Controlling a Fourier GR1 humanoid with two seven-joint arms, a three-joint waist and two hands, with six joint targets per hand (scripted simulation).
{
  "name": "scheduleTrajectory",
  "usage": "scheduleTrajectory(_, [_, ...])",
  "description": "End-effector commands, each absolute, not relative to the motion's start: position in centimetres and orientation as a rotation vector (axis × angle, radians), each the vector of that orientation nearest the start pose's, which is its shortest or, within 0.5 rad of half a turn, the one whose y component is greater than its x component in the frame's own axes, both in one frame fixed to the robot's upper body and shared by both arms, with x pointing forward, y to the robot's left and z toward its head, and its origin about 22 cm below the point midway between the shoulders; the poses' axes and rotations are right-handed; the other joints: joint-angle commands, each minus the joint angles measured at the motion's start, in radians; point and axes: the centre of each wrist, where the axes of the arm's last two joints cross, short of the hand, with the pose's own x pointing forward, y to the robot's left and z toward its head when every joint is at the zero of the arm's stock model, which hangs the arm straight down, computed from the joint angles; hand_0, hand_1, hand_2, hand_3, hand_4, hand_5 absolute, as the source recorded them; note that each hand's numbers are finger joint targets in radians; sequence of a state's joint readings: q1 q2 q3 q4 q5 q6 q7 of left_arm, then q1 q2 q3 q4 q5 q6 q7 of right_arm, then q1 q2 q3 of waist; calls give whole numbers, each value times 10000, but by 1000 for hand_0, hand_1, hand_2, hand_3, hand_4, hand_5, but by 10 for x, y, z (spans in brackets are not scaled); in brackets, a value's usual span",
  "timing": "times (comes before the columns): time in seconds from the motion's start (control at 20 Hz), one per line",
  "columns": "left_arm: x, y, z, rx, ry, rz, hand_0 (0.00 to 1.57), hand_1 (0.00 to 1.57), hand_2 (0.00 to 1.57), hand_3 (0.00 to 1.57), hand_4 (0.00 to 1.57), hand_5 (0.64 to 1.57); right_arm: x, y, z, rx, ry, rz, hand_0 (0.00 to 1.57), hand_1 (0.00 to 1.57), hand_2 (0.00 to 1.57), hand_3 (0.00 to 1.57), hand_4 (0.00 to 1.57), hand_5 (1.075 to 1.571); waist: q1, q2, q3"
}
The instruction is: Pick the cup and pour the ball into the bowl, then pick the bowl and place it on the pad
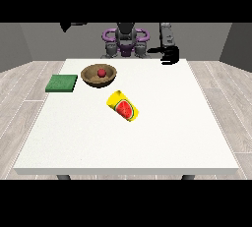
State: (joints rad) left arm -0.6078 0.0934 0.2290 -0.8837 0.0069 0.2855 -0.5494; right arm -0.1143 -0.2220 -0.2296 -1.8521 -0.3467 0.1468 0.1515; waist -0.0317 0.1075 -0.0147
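Observation:
A brown wooden bowl (88, 77) stands on the white table (162, 137) at the far left-centre, with a small red ball (101, 72) inside it. The yellow cup (123, 106) with a watermelon picture lies on its side near the table's middle, in front of the bowl, and no hand touches it. A green pad (62, 83) lies flat to the left of the bowl, at the table's left edge. The hand at the view's right (171, 55) hovers by the far right corner, fingers relaxed, holding nothing. The hand at the view's left (69, 25) is raised high, partly cut off.
The robot's torso (125, 42) stands behind the table's far edge. Grey wooden floor surrounds the table on all sides.

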Motion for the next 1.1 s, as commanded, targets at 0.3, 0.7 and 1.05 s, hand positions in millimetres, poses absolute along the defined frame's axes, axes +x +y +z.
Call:
scheduleTrajectory(0.3, [387,369,79,-37,-21668,2167,0,0,0,0,0,1540,246,-262,133,787,-19344,-75,0,0,0,0,493,1568,77,1831,136])
scheduleTrajectory(0.7, [396,402,191,1058,-22099,380,0,0,0,0,0,1518,274,-258,61,1132,-18435,-835,0,0,0,0,397,1568,301,1986,161])
scheduleTrajectory(1.05, [385,420,254,1431,-22598,-75,0,0,0,0,0,1533,300,-299,18,1332,-18198,-1420,0,0,0,0,341,1571,332,2373,160])
